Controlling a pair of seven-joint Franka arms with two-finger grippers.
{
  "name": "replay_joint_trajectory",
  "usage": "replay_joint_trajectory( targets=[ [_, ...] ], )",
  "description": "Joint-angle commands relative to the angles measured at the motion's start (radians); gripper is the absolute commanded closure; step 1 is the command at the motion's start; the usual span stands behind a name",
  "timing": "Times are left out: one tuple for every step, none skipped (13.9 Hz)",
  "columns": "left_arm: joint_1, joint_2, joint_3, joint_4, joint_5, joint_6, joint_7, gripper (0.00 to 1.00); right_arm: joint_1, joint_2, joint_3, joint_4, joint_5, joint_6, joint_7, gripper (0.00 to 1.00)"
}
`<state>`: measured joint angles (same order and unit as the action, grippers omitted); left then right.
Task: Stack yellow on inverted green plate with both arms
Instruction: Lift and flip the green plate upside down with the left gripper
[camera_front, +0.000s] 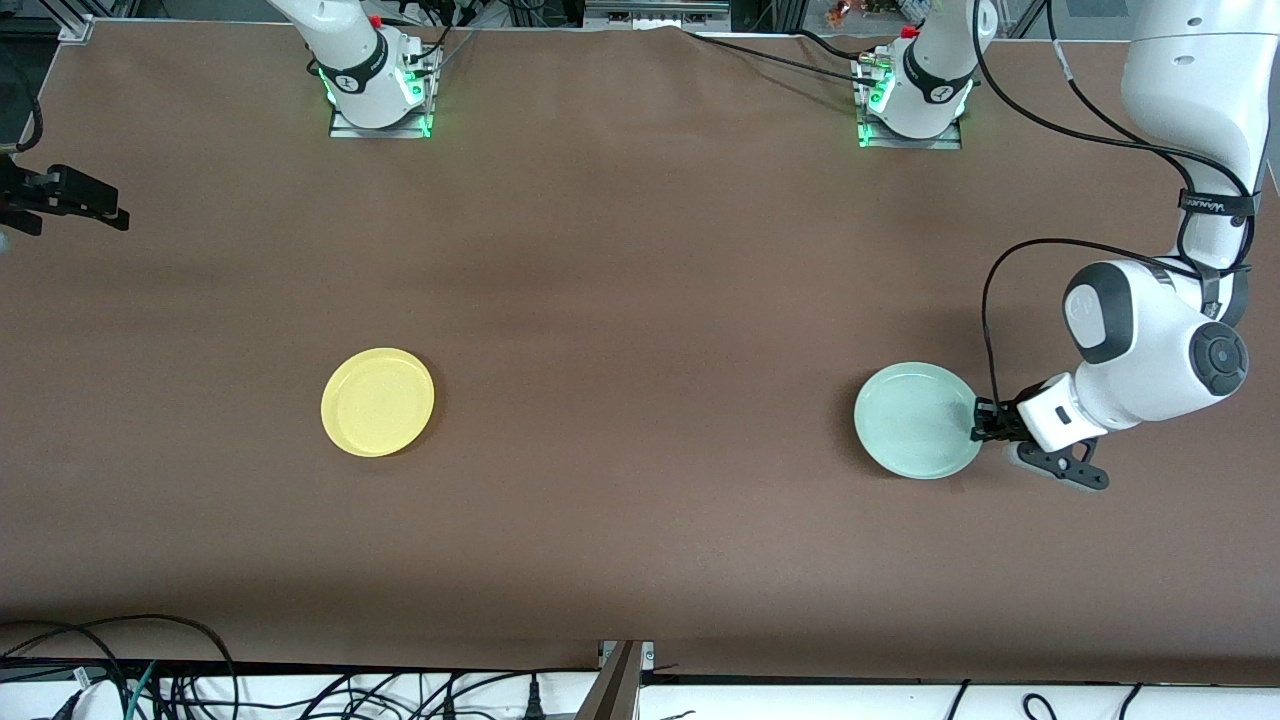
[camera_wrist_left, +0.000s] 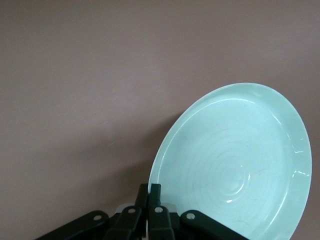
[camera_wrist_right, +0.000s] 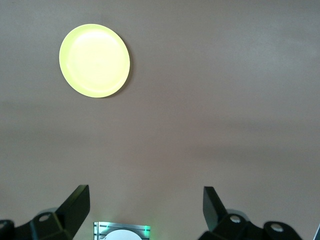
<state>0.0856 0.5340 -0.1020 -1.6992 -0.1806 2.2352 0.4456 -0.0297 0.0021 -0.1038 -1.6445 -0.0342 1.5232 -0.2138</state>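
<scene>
Green plate (camera_front: 915, 418) toward the left arm's end of the brown counter (camera_front: 640, 300), hollow side up, rim edge at 3 o'clock clamped by the left pincer (camera_front: 978, 421); in the left wrist view, fingers (camera_wrist_left: 149, 197) pressed flat together on the rim of the green plate (camera_wrist_left: 235, 160), plate apparently tipped up from the counter (camera_wrist_left: 100, 75), though hard to confirm; plate's lower edge cut off at the frame border; contact point in the front view small and dark, hard to resolve.

Yellow plate (camera_front: 378, 401) flat on the counter toward the right arm's end, well apart from the green one, hollow side up, untouched; seen whole in the right wrist view (camera_wrist_right: 94, 60).

Right pincer (camera_front: 70, 195) parked at the counter's edge near 9 o'clock of the front view, arm largely cut off by the frame; in its own wrist view, fingers (camera_wrist_right: 75, 204) spread wide, grasping nothing, tips fully in frame.
</scene>
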Motion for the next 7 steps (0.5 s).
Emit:
replay_joint_trajectory(
  targets=[
    [-0.033, -0.009, -0.024, 0.032, 0.032, -0.028, -0.019, 1.0, -0.007, -0.01, 0.004, 0.011, 0.017, -0.018, 0.005, 0.0],
    [-0.052, -0.011, -0.022, 0.036, 0.044, -0.026, -0.022, 1.0, -0.007, -0.01, 0.003, 0.009, 0.017, -0.018, 0.005, 0.0],
    [-0.066, -0.005, -0.024, 0.055, 0.096, -0.025, -0.024, 1.0, -0.007, -0.01, 0.003, 0.011, 0.017, -0.018, 0.005, 0.0],
    [-0.085, 0.006, -0.024, 0.073, 0.162, -0.025, -0.036, 1.0, -0.007, -0.01, 0.003, 0.011, 0.017, -0.018, 0.005, 0.0],
    [-0.105, 0.023, -0.024, 0.094, 0.231, -0.025, -0.069, 1.0, -0.007, -0.01, 0.003, 0.009, 0.017, -0.018, 0.005, 0.0],
    [-0.127, 0.038, -0.025, 0.111, 0.298, -0.02, -0.117, 1.0, -0.007, -0.01, 0.003, 0.011, 0.017, -0.018, 0.005, 0.0],
    [-0.159, 0.049, -0.025, 0.121, 0.359, -0.014, -0.186, 1.0, -0.007, -0.01, 0.003, 0.011, 0.017, -0.018, 0.005, 0.0]
  ],
)
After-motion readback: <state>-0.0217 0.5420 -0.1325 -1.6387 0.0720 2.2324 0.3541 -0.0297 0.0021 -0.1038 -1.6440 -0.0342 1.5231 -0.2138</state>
